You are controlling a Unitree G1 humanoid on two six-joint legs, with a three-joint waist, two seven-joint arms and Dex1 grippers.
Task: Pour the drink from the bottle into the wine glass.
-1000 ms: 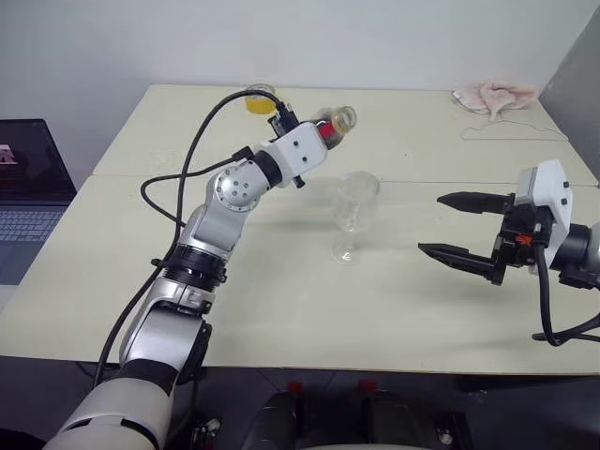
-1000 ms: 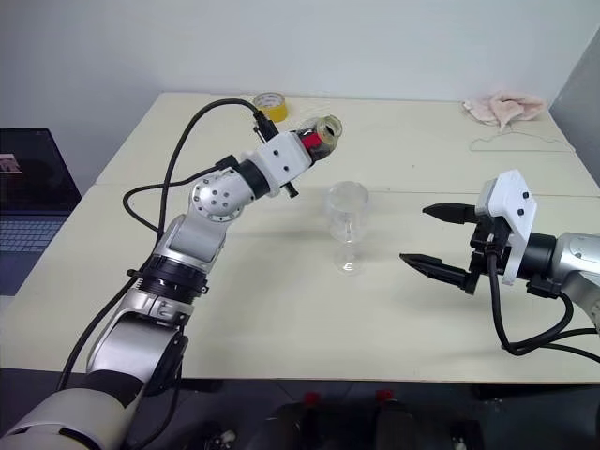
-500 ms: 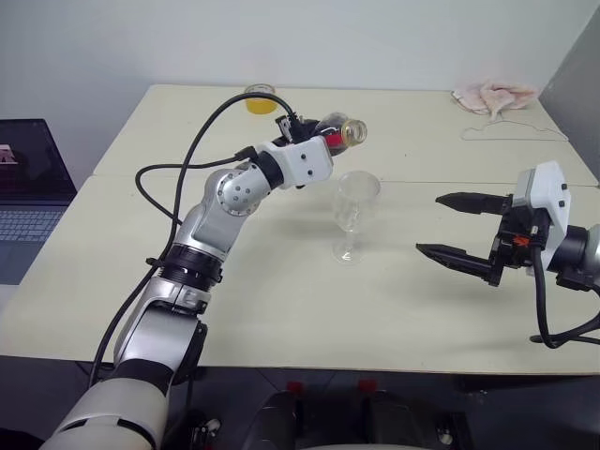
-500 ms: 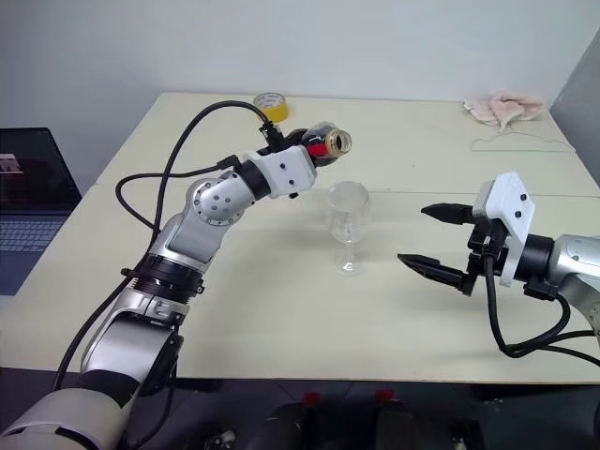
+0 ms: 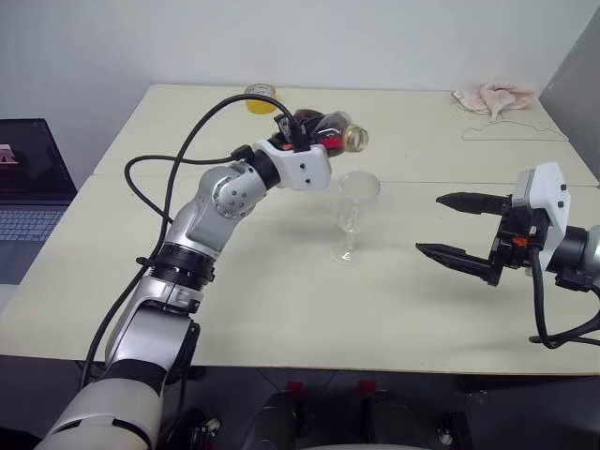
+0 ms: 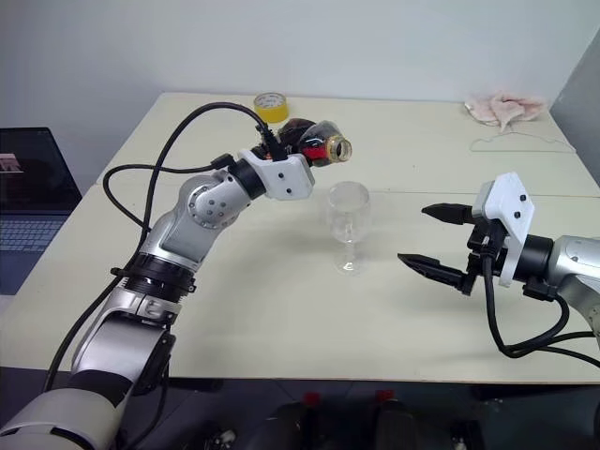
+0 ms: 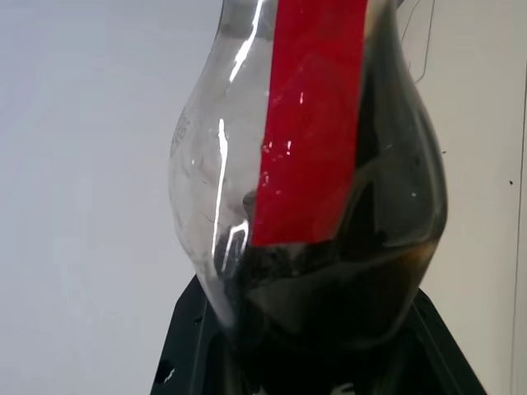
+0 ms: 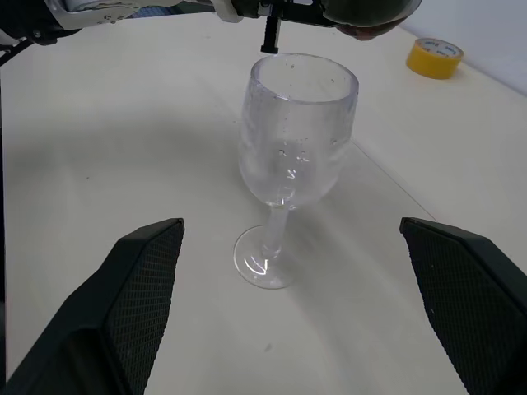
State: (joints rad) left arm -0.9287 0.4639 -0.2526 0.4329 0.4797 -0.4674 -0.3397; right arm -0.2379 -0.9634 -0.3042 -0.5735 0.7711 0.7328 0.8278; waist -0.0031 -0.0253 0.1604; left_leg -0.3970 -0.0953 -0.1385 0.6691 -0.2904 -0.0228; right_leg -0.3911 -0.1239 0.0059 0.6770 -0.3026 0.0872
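Left fingers (image 5: 302, 129) clamped around bottle (image 5: 328, 129), tipped nearly level at upper centre of frame, open mouth pointing right, just above and behind rim of wine glass (image 5: 354, 214). Dark drink (image 7: 354, 288) pooled in bottle's belly. Glass upright at centre of counter (image 5: 281, 300), looking empty. Right fingers (image 5: 457, 227) spread wide, holding nothing, at right of frame, aimed toward glass. Yellow tape roll (image 6: 270, 105) at upper counter edge.

Bottle (image 7: 313, 164), red label band facing the lens, held in the left hand (image 7: 313, 362), dark drink (image 7: 387, 230) apparently pooled along one side.
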